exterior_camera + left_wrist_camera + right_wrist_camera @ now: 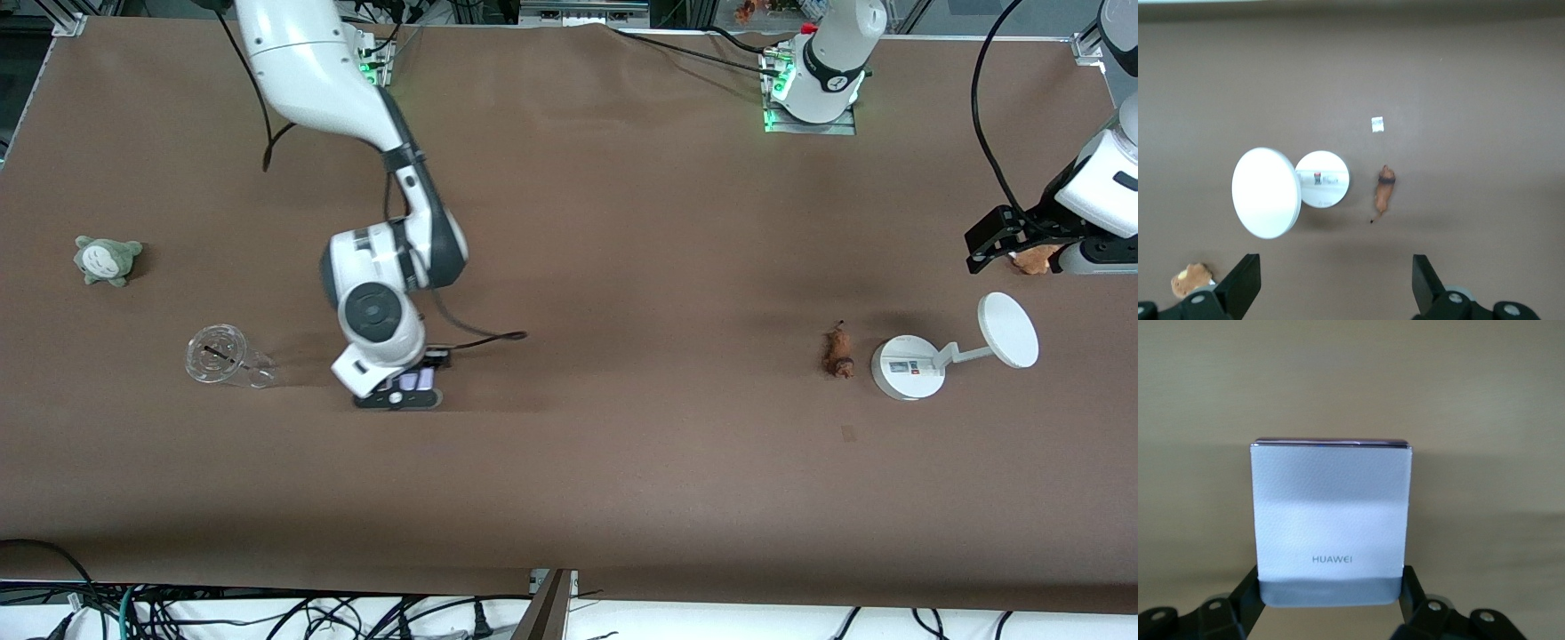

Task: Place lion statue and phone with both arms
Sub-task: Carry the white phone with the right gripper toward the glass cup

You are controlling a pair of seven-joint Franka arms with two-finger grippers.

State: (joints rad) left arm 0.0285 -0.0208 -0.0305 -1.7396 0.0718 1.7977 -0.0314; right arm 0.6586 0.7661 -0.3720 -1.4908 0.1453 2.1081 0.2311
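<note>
The lion statue (pixel 837 353), a tiny reddish-brown figurine, lies on the brown table beside the white stand's round base (pixel 907 367). It also shows in the left wrist view (pixel 1385 193). My left gripper (pixel 987 244) is open and empty, up over the table at the left arm's end, by a tan plush toy (pixel 1034 260); its jaws (pixel 1333 287) stand wide apart. My right gripper (pixel 400 388) is shut on the pale lavender phone (pixel 415 380), held low over the table toward the right arm's end. In the right wrist view the phone (pixel 1331 513) sits between the fingers (pixel 1248 593).
The stand's white disc (pixel 1007 330) juts up on an arm; the stand's base (pixel 1323 179) and disc (pixel 1266 193) show in the left wrist view. A clear cup (pixel 227 358) stands upright beside the right gripper. A grey-green plush (pixel 108 260) sits at the right arm's end.
</note>
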